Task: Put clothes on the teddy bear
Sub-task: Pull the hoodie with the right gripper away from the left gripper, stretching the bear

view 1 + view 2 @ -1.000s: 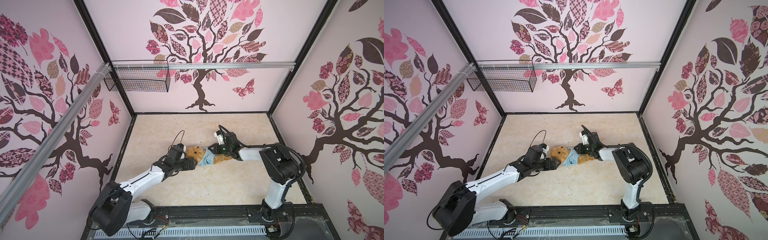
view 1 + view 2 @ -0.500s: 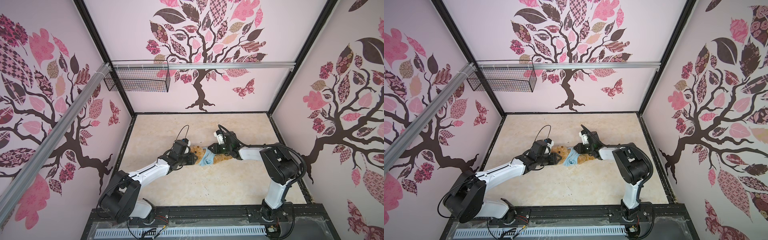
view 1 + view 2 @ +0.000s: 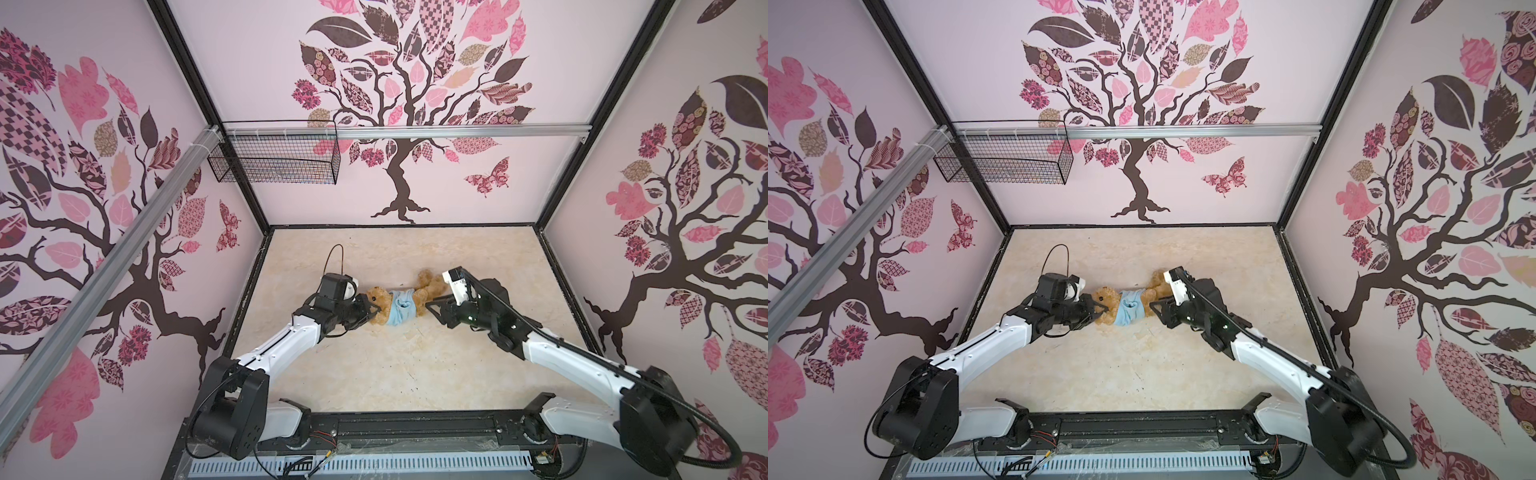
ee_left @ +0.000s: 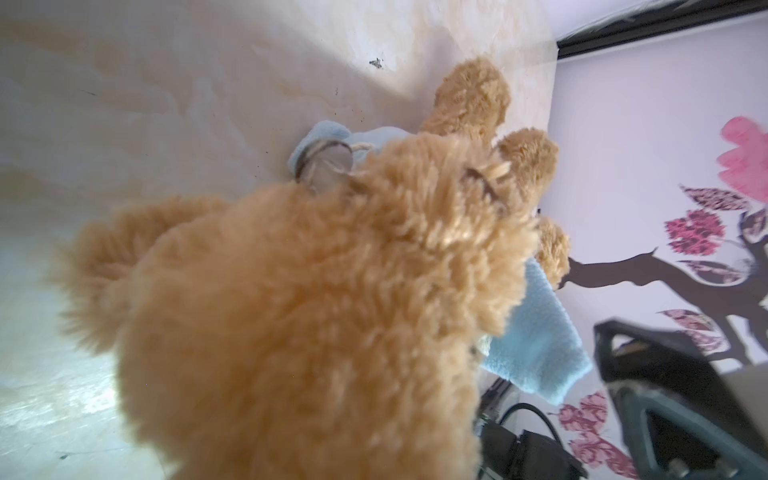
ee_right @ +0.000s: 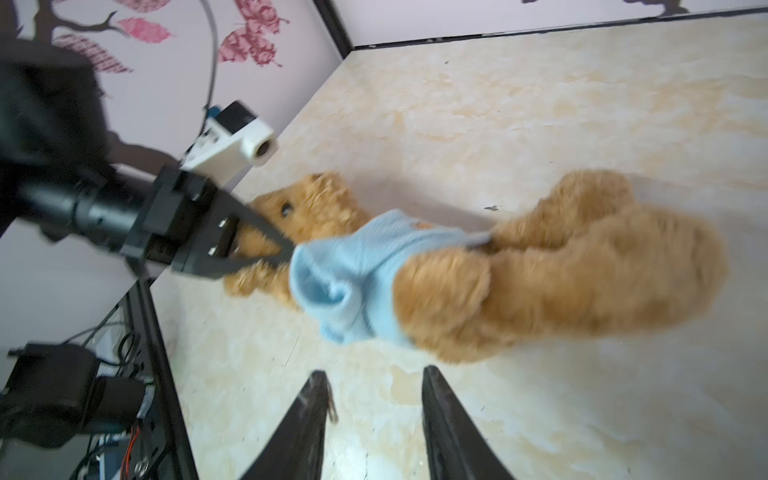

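My left fingers (image 5: 262, 226) are clamped shut on the teddy bear (image 5: 561, 282) at its head. It's probably by an ear, though the blur there keeps me from being sure. My right fingers (image 5: 307, 419) stand apart with nothing between them, just short of the bear's legs. The bear is held up over the middle of the counter (image 3: 374, 365) by my left arm alone. The light-blue shirt (image 3: 401, 308) is round its torso and its legs are bare.
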`<action>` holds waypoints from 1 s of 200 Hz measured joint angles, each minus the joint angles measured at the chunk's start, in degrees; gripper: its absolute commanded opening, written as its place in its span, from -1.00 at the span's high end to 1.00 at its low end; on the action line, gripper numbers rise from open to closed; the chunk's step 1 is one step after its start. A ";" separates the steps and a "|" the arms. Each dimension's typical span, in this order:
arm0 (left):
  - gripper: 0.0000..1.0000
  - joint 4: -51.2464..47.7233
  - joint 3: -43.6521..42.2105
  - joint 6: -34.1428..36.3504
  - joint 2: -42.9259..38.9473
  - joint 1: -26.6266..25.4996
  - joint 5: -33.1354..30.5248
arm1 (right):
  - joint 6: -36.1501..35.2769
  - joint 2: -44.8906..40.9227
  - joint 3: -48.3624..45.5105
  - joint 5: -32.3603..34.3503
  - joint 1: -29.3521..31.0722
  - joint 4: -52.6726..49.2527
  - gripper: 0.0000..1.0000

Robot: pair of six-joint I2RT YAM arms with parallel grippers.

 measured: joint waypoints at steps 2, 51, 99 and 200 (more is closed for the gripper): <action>1.00 0.00 0.00 -0.22 0.00 0.37 0.68 | -0.17 -0.28 -0.42 0.07 0.28 0.37 0.18; 1.00 -1.90 -0.35 -2.12 -0.44 3.65 10.29 | -2.75 4.55 -8.48 -0.31 4.37 12.81 0.21; 1.00 -3.98 -0.35 -1.03 -0.52 3.63 12.63 | -3.41 13.49 -7.67 -1.18 4.35 22.62 0.27; 1.00 -6.95 -0.35 0.96 -2.43 2.95 12.46 | -4.50 17.44 -7.61 -1.51 4.37 30.05 0.74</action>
